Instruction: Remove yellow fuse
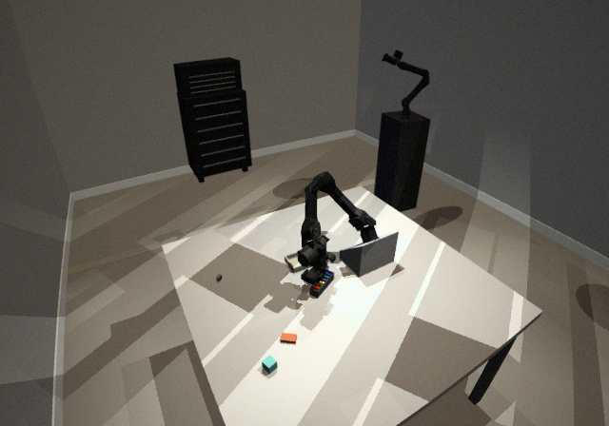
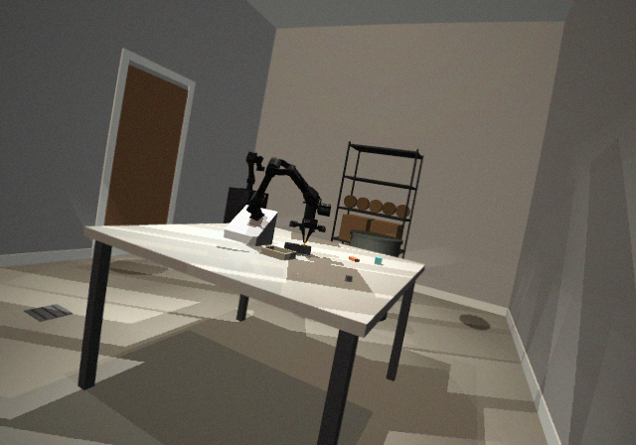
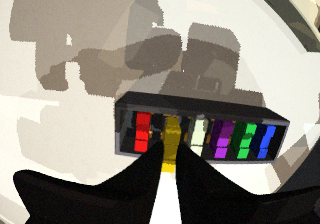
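My gripper (image 2: 304,240) (image 3: 170,150) is shut on the yellow fuse (image 3: 172,129) (image 2: 305,243), pointing down over the fuse block (image 1: 320,291) (image 2: 293,247) (image 3: 200,104). In the wrist view the fuse overlaps the block's near wall, and in the exterior view yellow shows just above the block, so it stands at least partly raised. Whether its lower end is clear of the slot cannot be told. Red (image 3: 142,131), white (image 3: 199,134), purple (image 3: 222,136), green (image 3: 247,139) and blue (image 3: 266,141) fuses sit in the block. The tray (image 2: 277,255) (image 3: 292,19) stands close beside the block.
A grey slanted panel (image 1: 376,257) (image 2: 243,234) stands by the arm's base. An orange piece (image 1: 288,337) (image 2: 354,258), a teal cube (image 1: 268,363) (image 2: 379,260) and a small dark cube (image 1: 219,278) (image 2: 349,278) lie on the table, away from the block.
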Controlling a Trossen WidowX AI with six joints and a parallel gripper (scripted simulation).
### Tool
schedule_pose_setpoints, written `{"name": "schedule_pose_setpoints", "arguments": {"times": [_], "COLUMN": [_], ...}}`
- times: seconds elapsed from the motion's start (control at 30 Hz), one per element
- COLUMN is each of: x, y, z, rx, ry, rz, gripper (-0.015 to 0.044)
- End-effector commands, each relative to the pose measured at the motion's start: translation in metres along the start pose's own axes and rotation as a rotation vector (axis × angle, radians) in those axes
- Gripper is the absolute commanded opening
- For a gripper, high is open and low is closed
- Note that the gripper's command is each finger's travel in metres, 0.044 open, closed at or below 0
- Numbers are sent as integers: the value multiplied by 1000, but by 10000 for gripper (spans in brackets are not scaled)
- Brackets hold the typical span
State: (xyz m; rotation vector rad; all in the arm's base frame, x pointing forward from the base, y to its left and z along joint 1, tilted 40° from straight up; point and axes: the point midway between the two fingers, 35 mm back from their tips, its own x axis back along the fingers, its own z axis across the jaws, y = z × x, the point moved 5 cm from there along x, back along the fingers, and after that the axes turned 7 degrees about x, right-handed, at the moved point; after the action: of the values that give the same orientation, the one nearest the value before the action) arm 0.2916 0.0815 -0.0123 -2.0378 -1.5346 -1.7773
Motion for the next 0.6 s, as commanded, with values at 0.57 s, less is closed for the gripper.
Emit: {"name": "schedule_pose_setpoints", "arguments": {"times": [0.57], "x": [11], "y": [0], "z": [0], "rx": [-5], "ry": [1], "rz": [3], "gripper": [0]}}
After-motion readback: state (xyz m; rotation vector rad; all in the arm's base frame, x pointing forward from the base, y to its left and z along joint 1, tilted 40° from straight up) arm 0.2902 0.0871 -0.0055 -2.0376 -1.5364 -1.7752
